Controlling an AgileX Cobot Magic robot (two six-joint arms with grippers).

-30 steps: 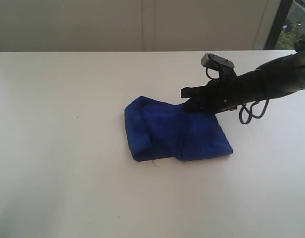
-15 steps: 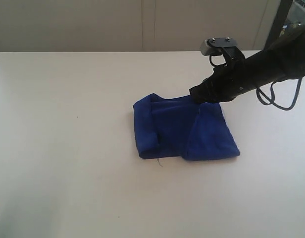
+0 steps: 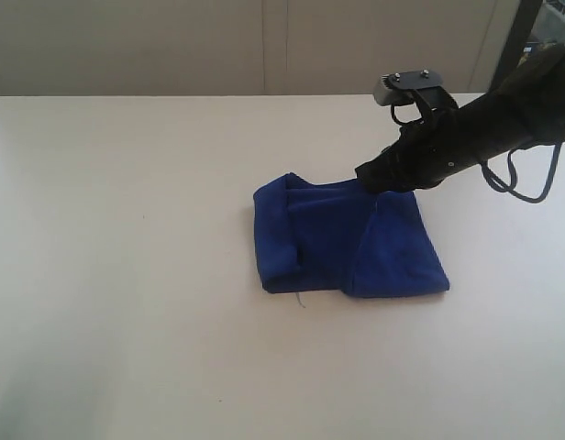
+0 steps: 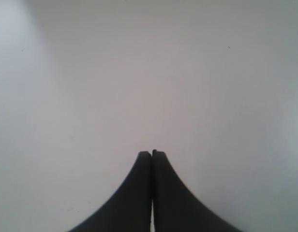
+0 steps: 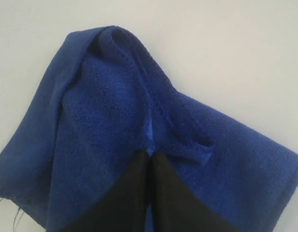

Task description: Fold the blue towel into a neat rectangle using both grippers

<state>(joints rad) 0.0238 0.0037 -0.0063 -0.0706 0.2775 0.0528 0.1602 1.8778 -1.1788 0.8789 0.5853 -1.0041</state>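
Royal-blue terry, the blue towel point(image 3: 347, 243) lies bunched in a rough, uneven fold on the white desk point(image 3: 127, 275), a little right of its middle and well clear of every edge. Its left side is rolled over into a thick band, a diagonal crease runs down the right half, and a loose thread point(image 3: 301, 301) trails from the near hem. The right pincer point(image 3: 367, 176) reaches in from the desk's right edge. Its tips are pressed together on the towel's far hem, and the right wrist view shows a sliver of cloth caught between them. The left pincer point(image 4: 152, 153) is pressed together on nothing, over bare desk.
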